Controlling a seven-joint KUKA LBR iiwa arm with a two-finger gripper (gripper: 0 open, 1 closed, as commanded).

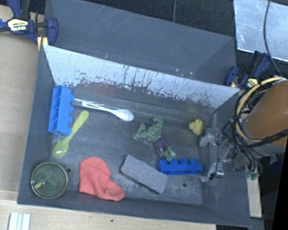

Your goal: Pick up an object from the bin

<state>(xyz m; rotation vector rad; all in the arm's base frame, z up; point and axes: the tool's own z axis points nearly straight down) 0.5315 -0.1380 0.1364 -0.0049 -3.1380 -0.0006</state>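
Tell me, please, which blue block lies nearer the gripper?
The darker blue block at the right, beside the gripper; the lighter blue block lies by the left wall.

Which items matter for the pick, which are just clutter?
In play: gripper, at the right side of the grey metal bin; dark blue studded plastic brick, nearest it.
Lying about: small yellow lump; grey foam block; pink cloth; green toy figure; purple-green toy; white plastic spoon; yellow-green spoon; blue ridged block; round green jar.

Even, moderately bright overhead light; pale glare across the far wall of the grey bin [140, 75]; soft, short shadows under its contents
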